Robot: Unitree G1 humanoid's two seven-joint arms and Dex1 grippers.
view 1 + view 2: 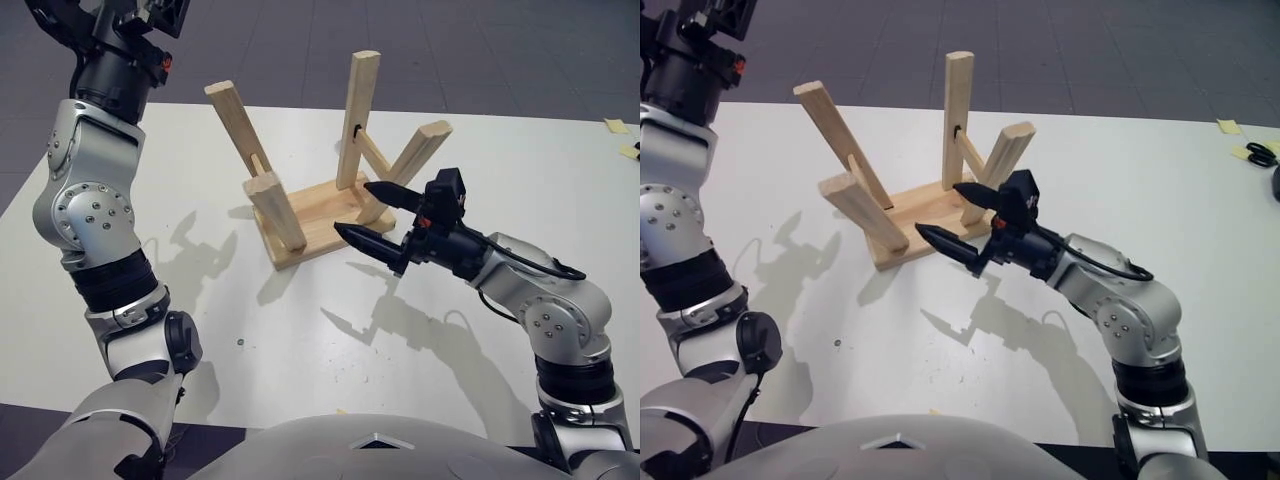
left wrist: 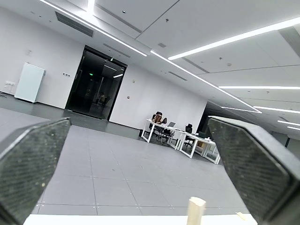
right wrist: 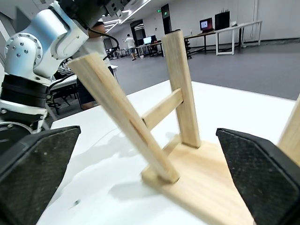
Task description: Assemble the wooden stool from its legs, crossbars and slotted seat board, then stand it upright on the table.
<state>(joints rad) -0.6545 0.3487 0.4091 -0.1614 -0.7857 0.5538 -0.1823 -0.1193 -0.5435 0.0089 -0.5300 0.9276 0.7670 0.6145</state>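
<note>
The wooden stool lies upside down on the white table, its seat board flat and its legs pointing up. A crossbar joins two legs. My right gripper hovers open at the seat board's near right edge, one finger above the board and one in front of it, holding nothing. My left arm is raised high at the far left. Its gripper stands open on air, with a leg's tip showing below it.
Yellow notes and scissors lie at the table's far right edge. A small dark speck sits on the table in front of the stool. Bare table spreads in front of and left of the stool.
</note>
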